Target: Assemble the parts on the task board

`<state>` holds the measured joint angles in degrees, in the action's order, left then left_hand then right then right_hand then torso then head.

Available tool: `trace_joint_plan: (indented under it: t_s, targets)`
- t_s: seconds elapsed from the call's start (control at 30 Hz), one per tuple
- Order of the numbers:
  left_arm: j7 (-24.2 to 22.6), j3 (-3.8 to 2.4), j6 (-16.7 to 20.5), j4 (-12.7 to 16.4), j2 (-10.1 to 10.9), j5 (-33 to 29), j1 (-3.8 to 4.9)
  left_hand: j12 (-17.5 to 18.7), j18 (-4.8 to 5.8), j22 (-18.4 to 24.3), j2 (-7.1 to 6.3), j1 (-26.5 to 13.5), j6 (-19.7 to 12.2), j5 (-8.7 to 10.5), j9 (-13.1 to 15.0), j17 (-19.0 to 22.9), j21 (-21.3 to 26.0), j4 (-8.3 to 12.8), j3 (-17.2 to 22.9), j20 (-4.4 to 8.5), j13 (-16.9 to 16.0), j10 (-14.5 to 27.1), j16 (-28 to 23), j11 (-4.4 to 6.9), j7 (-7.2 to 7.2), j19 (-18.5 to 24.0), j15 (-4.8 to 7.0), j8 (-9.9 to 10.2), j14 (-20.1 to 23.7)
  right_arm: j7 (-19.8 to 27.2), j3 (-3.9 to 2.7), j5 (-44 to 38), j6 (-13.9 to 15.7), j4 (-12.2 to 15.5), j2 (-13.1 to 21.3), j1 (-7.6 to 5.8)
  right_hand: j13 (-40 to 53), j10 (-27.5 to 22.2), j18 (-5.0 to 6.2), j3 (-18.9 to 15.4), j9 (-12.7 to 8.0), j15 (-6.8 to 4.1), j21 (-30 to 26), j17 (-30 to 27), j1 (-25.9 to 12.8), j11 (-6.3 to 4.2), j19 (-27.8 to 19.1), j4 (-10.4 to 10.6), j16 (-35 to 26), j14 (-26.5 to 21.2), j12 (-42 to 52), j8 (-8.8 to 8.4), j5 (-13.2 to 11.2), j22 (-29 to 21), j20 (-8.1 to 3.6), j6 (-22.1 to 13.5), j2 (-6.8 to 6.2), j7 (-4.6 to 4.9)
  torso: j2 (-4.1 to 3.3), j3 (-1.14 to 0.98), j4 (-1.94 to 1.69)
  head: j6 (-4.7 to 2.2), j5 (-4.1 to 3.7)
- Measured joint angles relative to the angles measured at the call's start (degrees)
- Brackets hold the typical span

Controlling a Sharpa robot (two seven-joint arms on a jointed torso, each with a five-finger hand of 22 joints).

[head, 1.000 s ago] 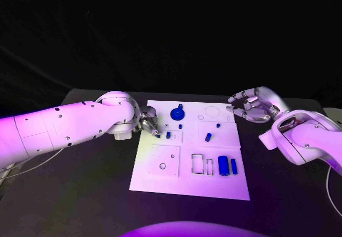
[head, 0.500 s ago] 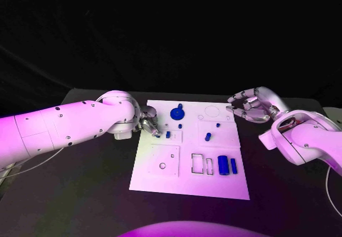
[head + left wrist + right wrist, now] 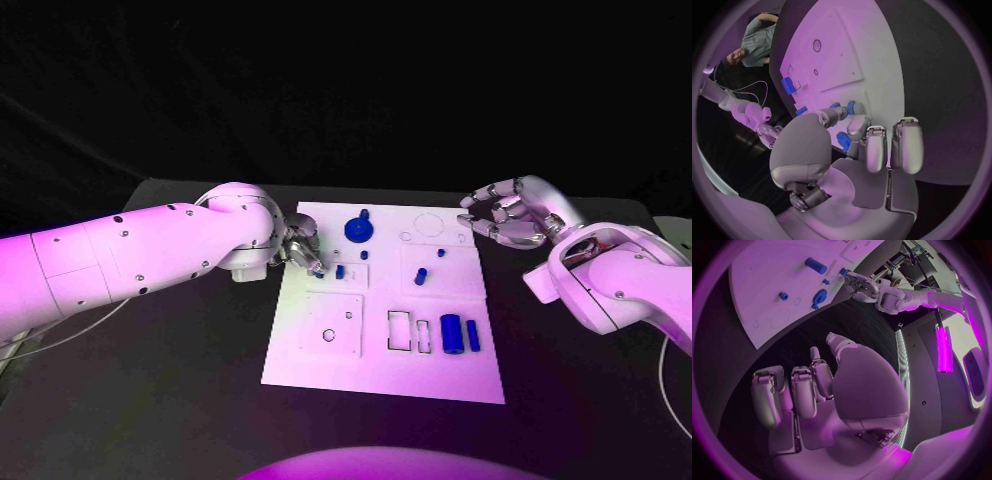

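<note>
Down near the front of the white task board (image 3: 378, 375) lie two long blue parts (image 3: 459, 334) side by side. Farther back, the left hand (image 3: 299, 247) touches a small blue peg (image 3: 339, 271) with its fingertips. The right hand (image 3: 505, 215) hangs curled beside the board's far corner, holding nothing.

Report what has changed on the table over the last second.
Nothing has visibly changed. The left hand still has its fingertips at the small blue part near the task board's left edge, and the right hand still hangs with curled fingers off the board's far right corner, holding nothing. The other blue parts lie where they were.
</note>
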<state>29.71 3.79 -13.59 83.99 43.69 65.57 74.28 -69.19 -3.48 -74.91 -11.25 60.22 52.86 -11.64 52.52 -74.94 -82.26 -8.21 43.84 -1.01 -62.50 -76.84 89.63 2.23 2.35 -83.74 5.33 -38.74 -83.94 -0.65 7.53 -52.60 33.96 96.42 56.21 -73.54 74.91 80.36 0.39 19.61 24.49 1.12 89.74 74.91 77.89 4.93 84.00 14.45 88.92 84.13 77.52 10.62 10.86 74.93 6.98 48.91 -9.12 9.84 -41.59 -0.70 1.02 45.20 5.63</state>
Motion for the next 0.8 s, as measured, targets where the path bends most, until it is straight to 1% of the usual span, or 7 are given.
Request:
trace_joint_plan:
  t_s: [0.03,0.1,0.17,0.27,0.33,0.43,0.8]
  targets:
    - [0.0,0.03,0.0,0.0,0.0,0.0,-0.03,0.0,0.0,0.0,0.21,-0.2,0.3,0.0,0.0,0.0,0.0,-0.3,-0.5,0.0,0.0,-0.1,0.0,0.1,-0.33,0.0,0.0,0.0,0.0,0.0,0.0,0.0,0.0,0.0,0.0,0.0,0.0,0.0,0.0,0.0,0.0,0.0,0.0,0.0,0.0,0.0,0.0,0.0,0.0,0.0,0.0,0.0,0.0,0.0,0.0,0.0,0.0,0.0,0.0,0.0,0.0,0.02,-0.01]
    - [0.0,0.09,-0.1,0.0,-0.1,0.0,-0.09,0.0,0.0,0.0,0.1,-0.6,0.9,-0.01,0.1,0.0,0.0,-1.0,-1.1,0.11,-0.1,-0.1,0.0,0.1,-0.72,-0.1,0.0,-0.2,0.0,0.0,0.0,0.0,0.0,0.0,0.0,0.0,0.0,0.0,0.0,0.0,0.0,0.0,0.0,0.0,0.0,0.0,0.0,0.0,0.0,0.0,0.0,0.0,0.0,0.0,0.0,0.0,-0.01,0.0,0.01,0.01,-0.01,0.03,-0.05]
    - [0.1,0.09,-0.1,-0.1,-0.1,0.0,-0.09,-0.2,0.0,0.0,0.24,-1.2,1.0,0.01,0.1,0.0,0.0,-1.5,-2.2,0.2,-0.1,-0.1,0.0,0.1,-0.83,-0.2,0.0,-0.2,0.0,0.0,0.0,0.0,0.0,0.0,0.0,0.01,0.0,0.0,0.0,0.0,0.0,0.0,0.0,0.0,-0.3,0.0,0.0,0.0,0.0,0.0,0.0,0.0,0.0,0.0,0.0,0.0,-0.31,0.0,0.01,0.01,-0.01,0.04,-0.05]
    - [0.1,0.09,-0.2,-0.2,-0.2,0.0,-0.09,-0.2,0.0,0.0,0.11,-2.0,1.2,0.19,0.0,0.0,0.0,-2.6,-3.7,0.2,-0.2,-0.1,0.0,0.1,-1.06,-0.2,0.0,-0.2,0.0,0.0,0.0,0.0,0.0,0.0,0.0,0.01,0.0,0.0,0.0,0.0,0.0,0.0,0.0,0.0,-0.3,0.0,0.0,0.0,0.0,0.0,0.0,0.0,0.0,0.0,0.0,0.0,-0.31,0.0,0.02,0.01,0.0,0.04,-0.05]
    - [0.1,0.09,-0.2,-0.2,-0.3,0.0,-0.1,-0.2,0.0,0.0,0.3,-2.3,1.3,0.19,0.0,0.0,0.0,-3.2,-4.6,0.2,-0.2,-0.1,0.0,0.1,-1.13,-0.2,0.0,-0.3,0.0,0.1,0.0,0.1,0.0,0.0,0.0,0.01,0.0,0.0,0.0,0.0,0.0,0.0,0.0,0.0,-0.3,0.0,0.0,0.0,0.0,0.0,0.0,0.0,0.0,0.0,0.0,0.0,-0.31,0.0,0.02,0.0,0.0,0.04,-0.08]
    - [0.1,0.12,-0.3,-0.3,-0.4,0.0,-0.13,-0.2,0.0,0.0,0.02,-2.6,1.3,0.19,0.0,0.0,0.0,-4.0,-6.0,0.2,-0.3,-0.1,0.0,0.1,-1.14,-0.2,0.0,-0.3,0.0,0.1,0.0,0.1,0.0,0.0,0.0,0.01,0.0,0.0,0.0,0.0,0.0,0.0,0.0,0.0,-0.3,0.0,0.0,0.0,0.0,0.0,0.0,0.0,0.0,0.0,0.0,0.0,-0.31,0.0,0.02,0.01,0.01,0.04,-0.09]
    - [0.2,0.13,-0.3,-0.6,-0.5,0.0,-0.15,-0.2,0.0,0.0,0.15,-2.9,1.5,0.19,0.0,0.0,0.0,-5.4,-8.6,0.19,-0.3,-0.1,0.0,0.1,-1.36,-0.2,-0.01,-0.3,0.0,0.2,-0.01,0.1,0.0,0.0,0.0,0.01,0.0,0.0,0.0,0.2,0.0,0.0,0.0,0.0,-0.5,0.0,0.0,0.2,0.0,0.0,0.0,0.0,0.0,0.0,0.0,0.0,-0.07,0.0,0.03,0.02,0.01,0.05,-0.22]
